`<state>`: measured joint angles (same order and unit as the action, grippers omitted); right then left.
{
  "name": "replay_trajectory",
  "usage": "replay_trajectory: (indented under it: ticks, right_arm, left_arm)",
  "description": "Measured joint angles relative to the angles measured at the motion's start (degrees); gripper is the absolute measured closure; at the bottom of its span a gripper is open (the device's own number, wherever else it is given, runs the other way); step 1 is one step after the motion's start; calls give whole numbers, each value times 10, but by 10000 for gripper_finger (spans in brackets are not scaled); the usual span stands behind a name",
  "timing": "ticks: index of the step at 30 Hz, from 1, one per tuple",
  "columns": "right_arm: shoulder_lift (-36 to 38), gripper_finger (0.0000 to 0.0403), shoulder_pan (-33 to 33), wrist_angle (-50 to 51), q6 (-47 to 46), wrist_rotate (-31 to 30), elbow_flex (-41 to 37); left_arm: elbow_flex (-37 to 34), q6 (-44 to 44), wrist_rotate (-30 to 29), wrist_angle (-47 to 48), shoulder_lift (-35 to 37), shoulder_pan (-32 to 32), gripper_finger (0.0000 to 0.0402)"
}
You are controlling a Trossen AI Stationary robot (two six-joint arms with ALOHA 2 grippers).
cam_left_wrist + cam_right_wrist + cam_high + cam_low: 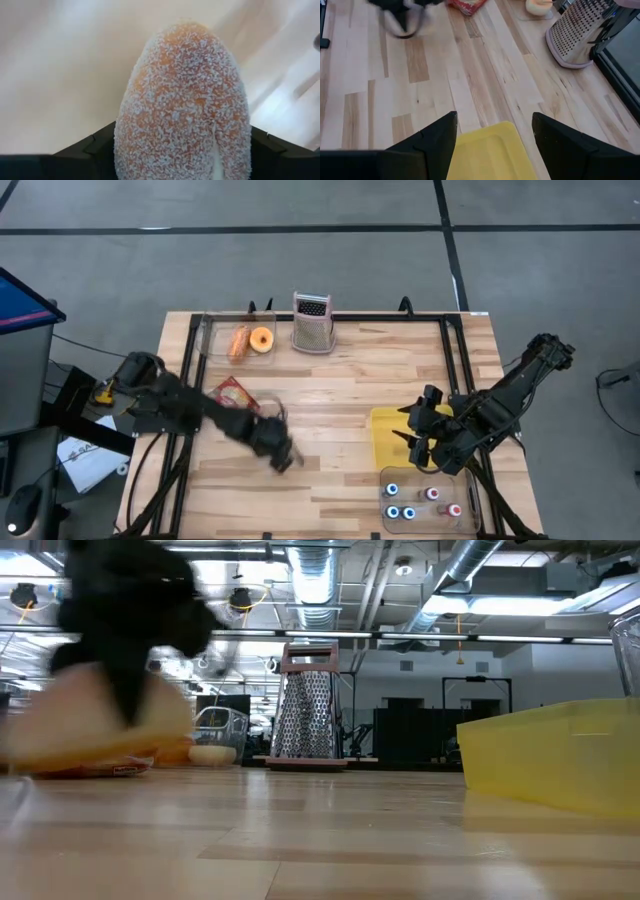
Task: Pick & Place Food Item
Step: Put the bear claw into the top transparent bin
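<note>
A sugar-coated doughnut (182, 90) fills the left wrist view, and my left gripper (182, 162) is shut on it. In the high view that gripper (284, 459) is over the table's middle, toward the near edge, and hides the doughnut. The low view shows it as a dark blur (130, 620) above a tan blur (90, 730). My right gripper (418, 436) hovers open over a yellow container (385, 425) on the table's right side. Its fingers stand apart above the container's rim (490, 150). My left gripper pinches the doughnut between its two fingers (85, 155), one on each side of its lower flanks (125, 145). The doughnut stands out ahead of the fingers. It is clear of the table.
A metal grater (312, 323) stands at the far edge. Left of it, a clear tray (215, 340) holds a carrot and an orange round. A red packet (235, 393) lies under my left arm. A clear box with small bottles (425, 500) sits near the right front.
</note>
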<state>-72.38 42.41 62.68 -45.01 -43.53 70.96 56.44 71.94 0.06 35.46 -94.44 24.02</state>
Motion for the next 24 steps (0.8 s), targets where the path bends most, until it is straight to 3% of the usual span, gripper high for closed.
replay_trajectory:
  ticks: [8,17,24]
  right_arm:
    - [0,154,14,3,4,2,0]
    - [0,154,18,13,1,1,0]
    - [0,154,13,16,-1,1,0]
  left_arm:
    - [0,-255,-42,-2,107,-256,131]
    - [26,-437,24,-3,214,-593,132]
    - [36,-505,35,43,217,-729,132]
